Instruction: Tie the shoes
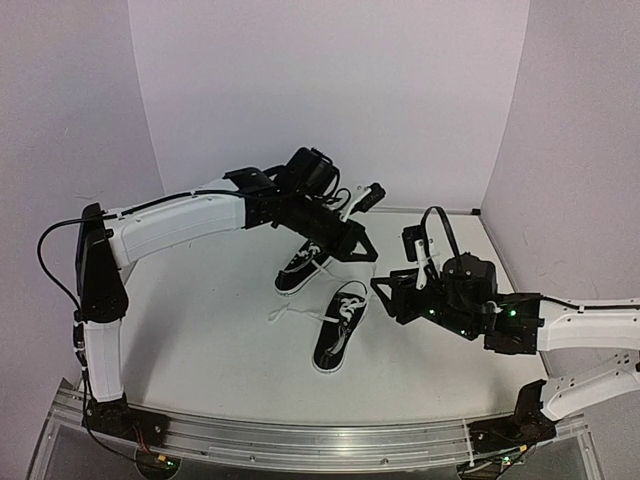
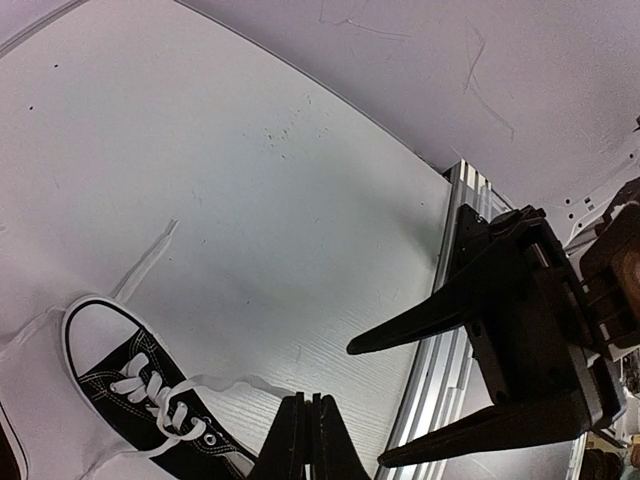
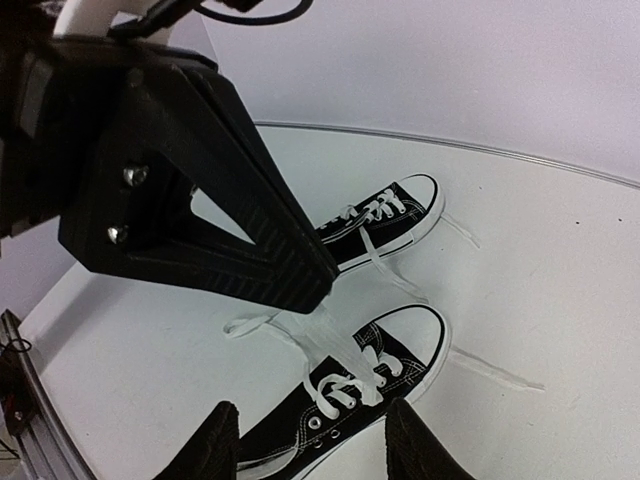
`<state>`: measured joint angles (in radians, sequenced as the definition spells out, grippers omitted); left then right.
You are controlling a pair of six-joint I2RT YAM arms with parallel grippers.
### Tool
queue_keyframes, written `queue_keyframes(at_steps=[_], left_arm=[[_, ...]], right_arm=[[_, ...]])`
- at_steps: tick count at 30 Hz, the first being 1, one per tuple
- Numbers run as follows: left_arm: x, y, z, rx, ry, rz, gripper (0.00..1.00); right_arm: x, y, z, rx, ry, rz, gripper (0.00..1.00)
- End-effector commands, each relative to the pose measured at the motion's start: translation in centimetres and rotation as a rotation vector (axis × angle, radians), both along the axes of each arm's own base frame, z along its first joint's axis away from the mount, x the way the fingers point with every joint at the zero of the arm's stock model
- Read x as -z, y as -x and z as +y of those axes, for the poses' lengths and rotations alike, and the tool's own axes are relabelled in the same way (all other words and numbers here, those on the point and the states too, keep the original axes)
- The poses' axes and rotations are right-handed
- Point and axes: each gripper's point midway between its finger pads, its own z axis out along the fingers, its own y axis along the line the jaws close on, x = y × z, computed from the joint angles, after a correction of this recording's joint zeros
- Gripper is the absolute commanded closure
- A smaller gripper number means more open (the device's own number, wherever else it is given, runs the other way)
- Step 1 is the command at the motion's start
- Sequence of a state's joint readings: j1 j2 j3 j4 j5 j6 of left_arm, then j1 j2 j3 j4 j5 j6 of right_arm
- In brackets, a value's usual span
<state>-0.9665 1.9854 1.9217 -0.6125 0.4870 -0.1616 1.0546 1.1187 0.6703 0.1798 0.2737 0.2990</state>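
Two black sneakers with white laces lie mid-table: the far shoe (image 1: 303, 265) and the near shoe (image 1: 338, 330). My left gripper (image 1: 362, 252) hangs above the table by the near shoe. It is shut on a white lace (image 3: 345, 345) that runs taut up from that shoe's eyelets. The left wrist view shows its closed fingertips (image 2: 300, 435) with the lace (image 2: 225, 383) leading to the shoe (image 2: 125, 385). My right gripper (image 1: 385, 297) is open and empty, right of the near shoe (image 3: 375, 375). Its fingers (image 3: 215, 445) point left towards the held lace. The far shoe (image 3: 385, 220) lies untied behind.
Loose lace ends (image 1: 285, 312) trail on the white table left of the near shoe. A metal rail (image 1: 300, 440) runs along the table's front edge. White walls close in the back and sides. The two grippers are close together by the near shoe.
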Motion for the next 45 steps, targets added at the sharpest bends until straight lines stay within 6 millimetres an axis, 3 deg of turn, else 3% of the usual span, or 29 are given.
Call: queue_keyframes(at_steps=[1,13,17,19,20,23,25,27,30,35,40,45], left_arm=[[-3.7,1.3,0.7,0.031,0.067,-0.019,1.0],[-3.6,1.9,1.0,0.049,0.067,-0.003,1.0],[-3.5,2.0,1.1,0.047,0.063,0.0,1.0],[-3.6,2.0,1.2,0.046,0.063,0.002,0.99],[-3.6,2.0,1.3,0.043,0.061,0.002,0.95],[-3.8,1.3,2.0,0.004,0.051,-0.02,0.67],[-3.9,-0.1,3.7,-0.068,0.043,-0.04,0.49],[-3.4,-2.0,6.5,-0.166,0.051,-0.014,0.4],[0.2,-5.1,12.1,-0.36,0.001,0.04,0.35],[9.2,-4.7,17.7,-0.511,-0.294,0.067,0.39],[13.4,-4.8,19.4,-0.529,-0.427,0.061,0.39],[16.8,-5.8,18.6,-0.485,-0.504,0.061,0.42]], right_arm=[[-2.8,-0.9,1.2,-0.013,0.004,-0.099,0.56],[-3.0,-3.0,2.2,-0.005,0.051,-0.16,0.63],[-2.7,-3.8,1.9,0.014,0.067,-0.159,0.75],[-2.7,-4.1,1.7,0.018,0.059,-0.152,0.93],[-2.7,-4.2,1.5,0.023,0.052,-0.148,1.0],[-2.6,-4.1,1.0,0.029,0.016,-0.118,1.0],[-1.7,-4.0,0.4,0.05,-0.005,-0.068,1.0],[0.0,-4.2,-0.1,0.083,-0.001,-0.001,1.0],[3.3,-4.1,-0.6,0.118,0.012,0.13,1.0],[9.3,-3.3,-1.8,0.152,0.026,0.336,1.0],[14.2,-3.4,-2.6,0.148,0.075,0.478,1.0],[17.2,-3.7,-0.6,0.065,0.135,0.536,1.0]])
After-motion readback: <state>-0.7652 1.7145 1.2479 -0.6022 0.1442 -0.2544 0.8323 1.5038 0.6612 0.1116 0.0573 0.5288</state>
